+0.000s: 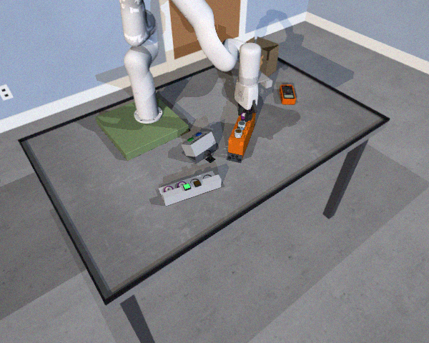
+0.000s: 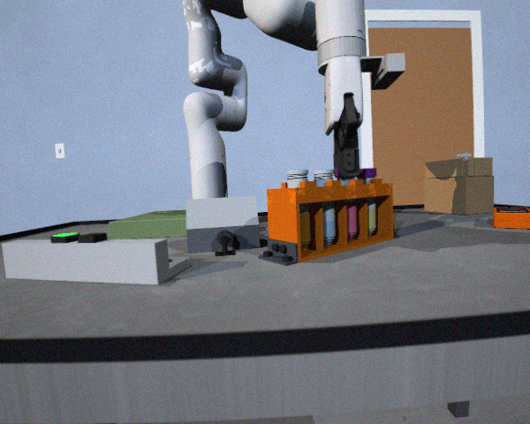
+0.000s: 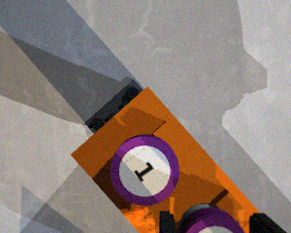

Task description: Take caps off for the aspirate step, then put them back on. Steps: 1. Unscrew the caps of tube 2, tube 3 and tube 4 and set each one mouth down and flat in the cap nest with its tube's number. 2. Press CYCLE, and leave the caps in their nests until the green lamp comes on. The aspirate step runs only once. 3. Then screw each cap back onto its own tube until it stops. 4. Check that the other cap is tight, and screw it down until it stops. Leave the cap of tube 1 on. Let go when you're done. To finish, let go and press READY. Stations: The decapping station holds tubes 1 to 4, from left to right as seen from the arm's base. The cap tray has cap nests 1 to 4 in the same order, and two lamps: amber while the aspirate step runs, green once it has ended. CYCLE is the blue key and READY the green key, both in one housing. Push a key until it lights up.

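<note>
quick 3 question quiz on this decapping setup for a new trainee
1. True or false: the green lamp on the cap tray is lit.
2. How many tubes in the decapping station stand without a cap?
3. In the wrist view, which number is on the fully visible purple cap? A) 1 B) 3 C) 4

Key: 1 true; 2 two; 3 A
</note>
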{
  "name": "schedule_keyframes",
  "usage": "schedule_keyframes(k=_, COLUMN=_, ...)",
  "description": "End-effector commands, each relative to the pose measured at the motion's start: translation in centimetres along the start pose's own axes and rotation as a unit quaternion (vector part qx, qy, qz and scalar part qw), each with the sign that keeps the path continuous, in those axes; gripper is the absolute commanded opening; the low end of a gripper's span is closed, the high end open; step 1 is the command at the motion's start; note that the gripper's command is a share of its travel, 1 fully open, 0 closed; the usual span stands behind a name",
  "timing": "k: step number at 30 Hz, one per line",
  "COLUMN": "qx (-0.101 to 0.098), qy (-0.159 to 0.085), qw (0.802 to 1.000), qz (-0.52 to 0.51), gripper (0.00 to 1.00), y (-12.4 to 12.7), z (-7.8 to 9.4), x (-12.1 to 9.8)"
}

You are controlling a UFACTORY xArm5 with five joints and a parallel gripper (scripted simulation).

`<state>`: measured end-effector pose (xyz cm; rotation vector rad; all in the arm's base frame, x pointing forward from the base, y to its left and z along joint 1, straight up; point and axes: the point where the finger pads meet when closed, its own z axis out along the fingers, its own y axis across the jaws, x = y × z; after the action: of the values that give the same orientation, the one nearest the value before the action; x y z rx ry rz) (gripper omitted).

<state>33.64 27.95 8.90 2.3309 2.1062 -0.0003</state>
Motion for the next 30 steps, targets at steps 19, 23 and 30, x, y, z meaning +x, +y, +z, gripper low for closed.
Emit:
schedule_keyframes(k=19, qx=-0.002, qy=0.001, qw=0.873, qz=-0.488, gripper=0.46, y=0.08, z=-0.18, x=0.09)
schedule_keyframes(k=23, qx=-0.002, qy=0.001, qw=0.84, qz=-0.543, gripper=0.46, y=0.08, z=-0.18, x=0.09)
schedule_keyframes(k=30, qx=-0.002, qy=0.001, qw=0.763, qz=-0.646, gripper=0.46, y=0.08, z=-0.18, x=0.09)
